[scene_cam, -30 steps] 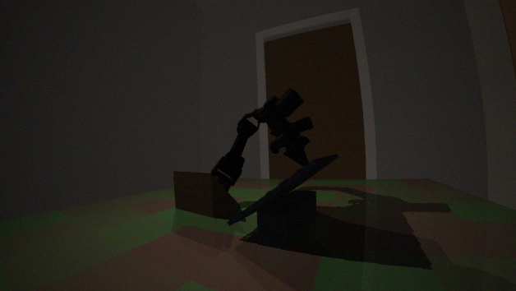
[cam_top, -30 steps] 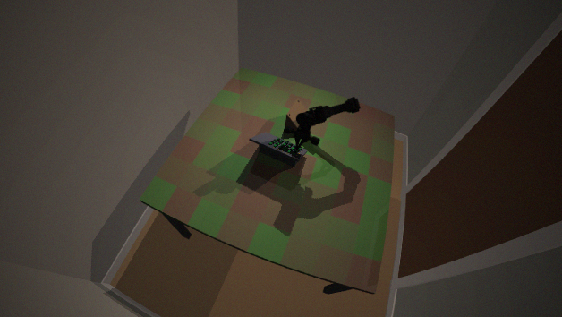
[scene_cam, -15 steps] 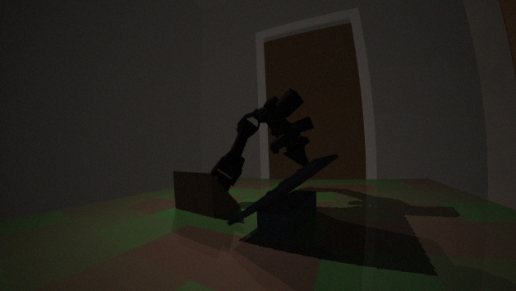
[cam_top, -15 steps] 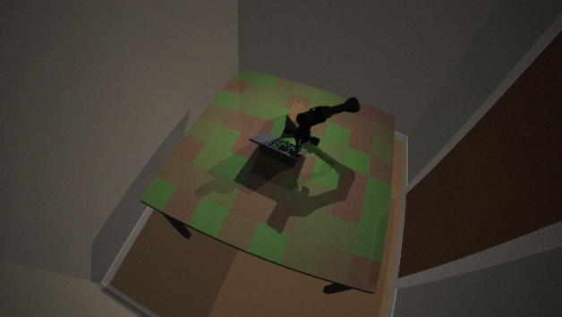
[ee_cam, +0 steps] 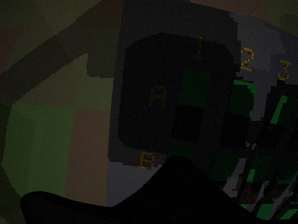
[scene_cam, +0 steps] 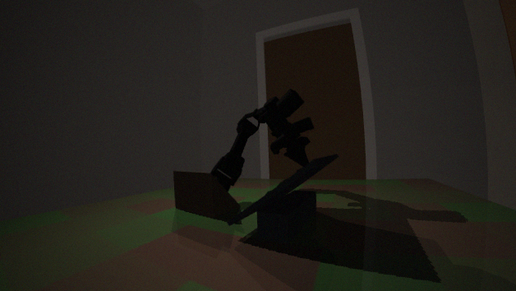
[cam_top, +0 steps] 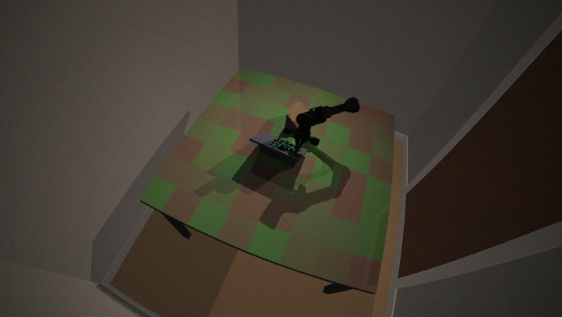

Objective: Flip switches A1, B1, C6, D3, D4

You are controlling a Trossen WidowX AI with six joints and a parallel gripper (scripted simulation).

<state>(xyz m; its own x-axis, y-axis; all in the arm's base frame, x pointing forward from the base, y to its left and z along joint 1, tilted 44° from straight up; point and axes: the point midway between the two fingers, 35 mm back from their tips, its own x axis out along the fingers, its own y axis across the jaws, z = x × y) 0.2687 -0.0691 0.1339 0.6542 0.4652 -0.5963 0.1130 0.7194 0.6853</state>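
Gripper [scene_cam: 303,161] w/ jaws clenched tight, nothing betw. them. Tips sit right at the face of the tilted switch panel [cam_top: 278,148], pointing down onto it; in ext. view too dark to say if touching or just above.

Panel leans on a dark block [scene_cam: 287,215], high edge away from the arm base, low edge near the brown base plate [scene_cam: 197,197]. All on a green/brown checkered table [cam_top: 268,242].

Wrist view: yellow col. nos. 1, 2, 3 printed ahead of the jaws, row letters A and B to the side. Switch A1 [ee_cam: 194,90] lies just ahead of the jaw tips, dark green; B1 closer in, mostly hidden by the black gripper body. Brighter green switches off to the right side of the jaws. Which end of A1 is raised — can't tell, too dim.

Arm [cam_top: 328,112] bends over from behind the panel.
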